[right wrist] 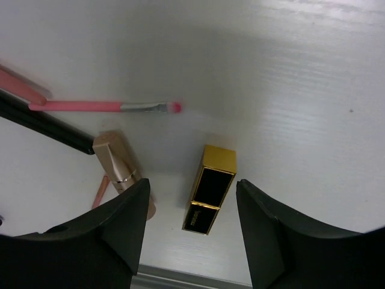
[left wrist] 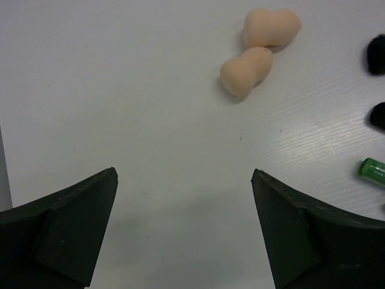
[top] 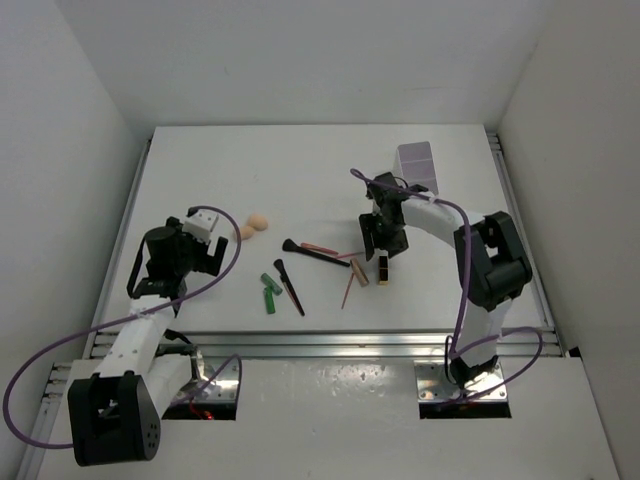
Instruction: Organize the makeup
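Observation:
The makeup lies spread across the middle of the table. Two peach sponges (top: pixel 254 225) lie together; in the left wrist view (left wrist: pixel 258 51) they are ahead and to the right. My left gripper (top: pixel 222 250) (left wrist: pixel 183 174) is open and empty over bare table, short of them. A green tube (top: pixel 269 292) (left wrist: pixel 373 170), black-handled brushes (top: pixel 291 286) and pink pencils (top: pixel 347 285) lie mid-table. My right gripper (top: pixel 385 252) (right wrist: pixel 192 183) is open and low, and the gold lipstick (top: pixel 383 268) (right wrist: pixel 210 188) lies between its fingers untouched. The tan tube (top: pixel 358 272) (right wrist: pixel 120 165) lies just left.
The translucent white box (top: pixel 417 165) stands at the back right, behind my right arm. A thin pink brush (right wrist: pixel 102 106) and a black handle (right wrist: pixel 48 126) lie beyond the tan tube. The table's front metal rail (top: pixel 350 345) runs close below the lipstick.

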### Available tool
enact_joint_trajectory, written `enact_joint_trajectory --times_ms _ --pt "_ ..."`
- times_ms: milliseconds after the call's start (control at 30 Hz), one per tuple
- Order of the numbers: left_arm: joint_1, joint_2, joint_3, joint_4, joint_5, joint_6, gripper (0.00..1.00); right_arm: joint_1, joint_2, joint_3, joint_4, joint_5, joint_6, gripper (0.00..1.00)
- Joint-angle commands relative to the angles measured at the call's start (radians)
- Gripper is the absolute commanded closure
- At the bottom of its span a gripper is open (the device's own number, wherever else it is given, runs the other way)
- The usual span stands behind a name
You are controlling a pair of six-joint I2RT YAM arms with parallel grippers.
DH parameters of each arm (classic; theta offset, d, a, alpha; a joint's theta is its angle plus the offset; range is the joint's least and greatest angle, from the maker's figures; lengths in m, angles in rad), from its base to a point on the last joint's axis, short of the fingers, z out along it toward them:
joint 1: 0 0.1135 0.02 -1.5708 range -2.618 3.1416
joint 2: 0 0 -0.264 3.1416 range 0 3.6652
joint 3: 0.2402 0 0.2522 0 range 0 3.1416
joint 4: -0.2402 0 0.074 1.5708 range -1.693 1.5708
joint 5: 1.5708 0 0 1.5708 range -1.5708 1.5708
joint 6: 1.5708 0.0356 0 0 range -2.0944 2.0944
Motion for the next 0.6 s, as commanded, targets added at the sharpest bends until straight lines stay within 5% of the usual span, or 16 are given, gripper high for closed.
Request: enact_joint_trajectory --times_ms 0,567 --pt "0.008 -0.024 -0.009 0.014 0.032 0.013 0.00 0.013 0.010 0.037 -0.032 0.039 0.046 0.40" --pt "0.018 -0.015 -0.027 0.053 0.052 0.003 0.00 0.013 0.067 0.031 -0.084 0.124 0.052 0.51"
